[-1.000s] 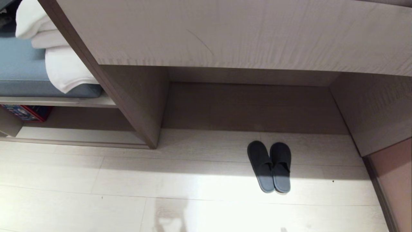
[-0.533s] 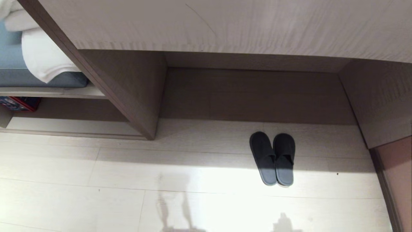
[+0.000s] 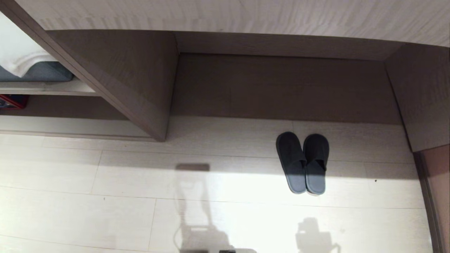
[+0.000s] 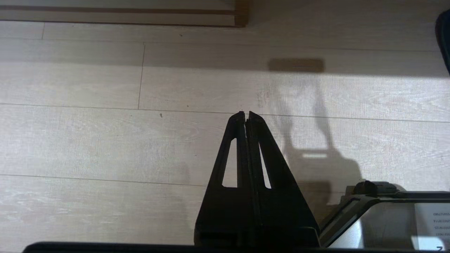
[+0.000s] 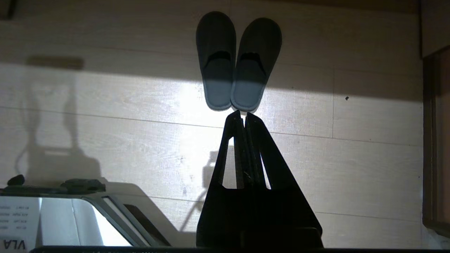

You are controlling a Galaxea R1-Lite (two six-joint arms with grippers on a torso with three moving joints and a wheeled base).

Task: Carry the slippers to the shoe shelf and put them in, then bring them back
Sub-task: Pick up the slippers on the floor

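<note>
Clearly the task is only at its beginning: the slippers [image 3: 303, 162] lie side by side on the pale floor [image 3: 105, 196], touching each other along their inner edges, toes turned toward the wooden unit, and nothing has touched them. They rest at the mouth of a recess [image 3: 281, 88] whose bottom is bare floor planks, so this is not the place where they must go. The shoe shelf [image 3: 70, 124], the low cubby with a pale raised base board, stands to the robot's left behind a slanted side panel [image 3: 133, 91]; the part of it that shows holds only something red at the far left edge, and the rest runs out of view. Above it another compartment holds a grey cushion [image 3: 38, 72] with a white towel [image 3: 17, 58] on it. The right gripper [image 5: 242, 114] hangs above the floor with its fingers pressed together and empty, pointing at the heels of the pair. The left gripper [image 4: 246, 114] is also clenched on nothing, over bare planks well apart from the pair. I judge the next move calls for the right jaws to part, then go down on the pair so that both are caught at once, probably at the touching inner edges.
</note>
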